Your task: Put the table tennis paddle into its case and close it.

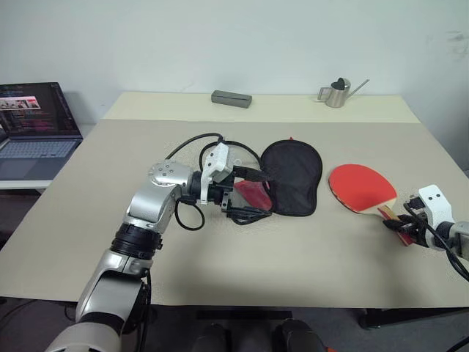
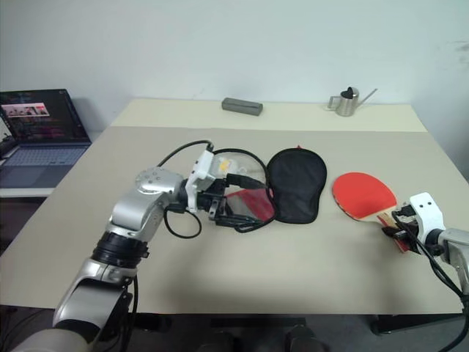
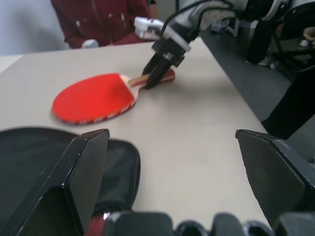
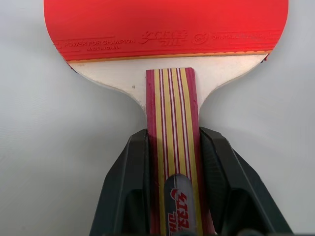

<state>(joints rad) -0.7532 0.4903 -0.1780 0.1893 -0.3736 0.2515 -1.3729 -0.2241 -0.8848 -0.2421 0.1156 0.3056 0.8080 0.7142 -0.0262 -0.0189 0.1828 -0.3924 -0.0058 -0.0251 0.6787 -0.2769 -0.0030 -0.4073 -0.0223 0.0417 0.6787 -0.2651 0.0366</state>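
Note:
The table tennis paddle [image 1: 359, 187] lies flat on the beige table, red face up, toward the right. Its striped handle [image 4: 172, 108] sits between my right gripper's two black fingers [image 4: 133, 187], which press on both of its sides. My right gripper [image 1: 401, 226] is shut on that handle near the table's right edge. The black case [image 1: 293, 176] lies at the middle of the table, with a bit of red lining showing at its near left end. My left gripper [image 1: 245, 198] hovers at that end, open, with one finger [image 3: 83, 177] over the case.
A grey box [image 1: 231, 98] and a small metal watering can [image 1: 337, 93] stand at the table's far edge. A laptop [image 1: 37, 125] sits on a side desk to the left. A person in a red jacket [image 3: 103, 19] is beyond the table's right side.

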